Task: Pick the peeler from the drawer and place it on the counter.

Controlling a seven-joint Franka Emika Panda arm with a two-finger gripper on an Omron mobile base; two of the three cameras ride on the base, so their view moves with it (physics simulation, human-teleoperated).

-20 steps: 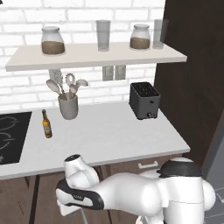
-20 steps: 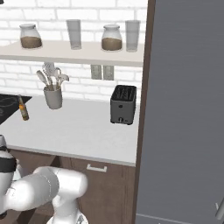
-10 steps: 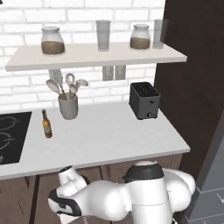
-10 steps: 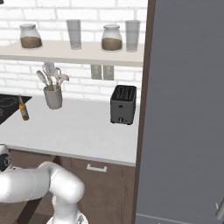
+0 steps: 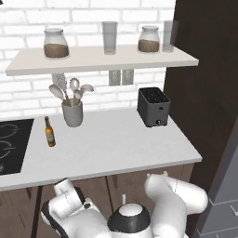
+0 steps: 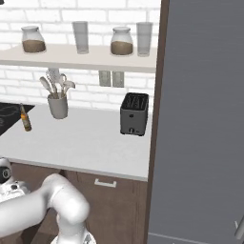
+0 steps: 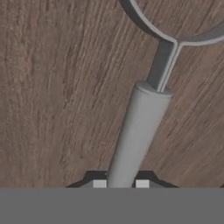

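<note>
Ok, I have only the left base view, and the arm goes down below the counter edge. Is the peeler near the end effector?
Observer: Yes. In the hand view the handle of the peeler runs straight between the tips of the end effector.
Operator: Do the tips touch it?
Observer: They seem to sit against the handle on both sides; I see no gap.
Operator: And what lies behind it?
Observer: A brown wood surface, with the forked head pointing away from the hand.
</note>
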